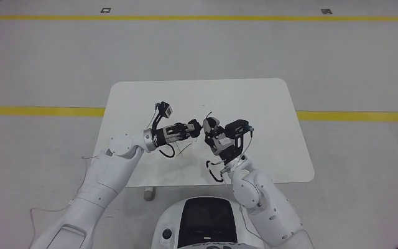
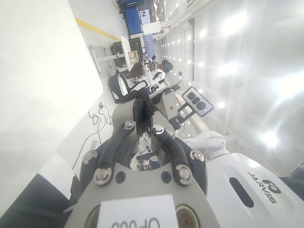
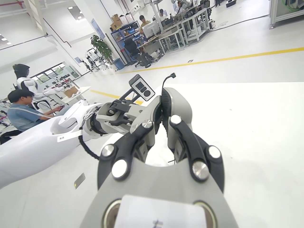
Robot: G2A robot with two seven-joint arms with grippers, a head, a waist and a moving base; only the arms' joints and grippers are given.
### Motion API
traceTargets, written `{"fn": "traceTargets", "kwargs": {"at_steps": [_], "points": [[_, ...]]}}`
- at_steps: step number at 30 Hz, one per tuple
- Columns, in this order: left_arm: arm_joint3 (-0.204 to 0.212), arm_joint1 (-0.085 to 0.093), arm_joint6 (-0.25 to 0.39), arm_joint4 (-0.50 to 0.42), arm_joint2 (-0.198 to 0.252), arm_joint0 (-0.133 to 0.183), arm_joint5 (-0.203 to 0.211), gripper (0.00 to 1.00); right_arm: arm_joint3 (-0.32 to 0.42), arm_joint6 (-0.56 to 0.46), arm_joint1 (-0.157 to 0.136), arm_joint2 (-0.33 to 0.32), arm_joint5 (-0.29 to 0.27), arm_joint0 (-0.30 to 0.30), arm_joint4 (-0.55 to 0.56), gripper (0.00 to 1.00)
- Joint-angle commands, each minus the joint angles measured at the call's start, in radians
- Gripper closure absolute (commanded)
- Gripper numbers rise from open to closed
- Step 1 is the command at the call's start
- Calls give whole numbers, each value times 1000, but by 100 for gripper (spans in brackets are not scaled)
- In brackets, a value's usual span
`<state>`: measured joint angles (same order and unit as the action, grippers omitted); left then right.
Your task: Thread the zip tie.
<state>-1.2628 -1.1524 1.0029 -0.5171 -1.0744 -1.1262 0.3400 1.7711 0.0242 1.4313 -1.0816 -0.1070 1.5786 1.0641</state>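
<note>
Zip tie (image 3: 163, 84), thin and black, sticks out from between the fingertips of the right gripper (image 3: 163, 102); those fingers are clenched on it, ribbed pads pressed together; the free end curves away and finishes in a small block. In the top view this gripper hangs above the middle of the white table (image 1: 261, 112), its arm coming in from 5 o'clock; the strap arcs off it toward 12 o'clock. The left gripper (image 1: 191, 129) sits just beside it at 9 o'clock, tip to tip, its arm coming in from 8 o'clock; its fingers are drawn tight together around something dark; whether that is the other end of the strap cannot be told.
</note>
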Motion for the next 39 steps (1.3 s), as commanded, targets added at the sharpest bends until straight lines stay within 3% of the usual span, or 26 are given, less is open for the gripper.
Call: {"fn": "traceTargets", "kwargs": {"at_steps": [1, 32, 33, 34, 35, 39], "points": [[0, 0, 0, 0, 0, 0, 0, 100, -5, 3, 0, 4, 5, -3, 6, 100], [0, 0, 0, 0, 0, 0, 0, 100, -13, 31, -10, 14, 13, 8, 5, 100], [0, 0, 0, 0, 0, 0, 0, 100, -14, 31, -11, 14, 14, 7, 5, 85], [0, 0, 0, 0, 0, 0, 0, 100, -13, 30, -11, 13, 15, 6, 9, 54], [0, 0, 0, 0, 0, 0, 0, 100, -11, 30, -12, 11, 14, 7, 13, 0], [0, 0, 0, 0, 0, 0, 0, 100, 9, 36, -20, -7, -5, 20, 46, 0]]}}
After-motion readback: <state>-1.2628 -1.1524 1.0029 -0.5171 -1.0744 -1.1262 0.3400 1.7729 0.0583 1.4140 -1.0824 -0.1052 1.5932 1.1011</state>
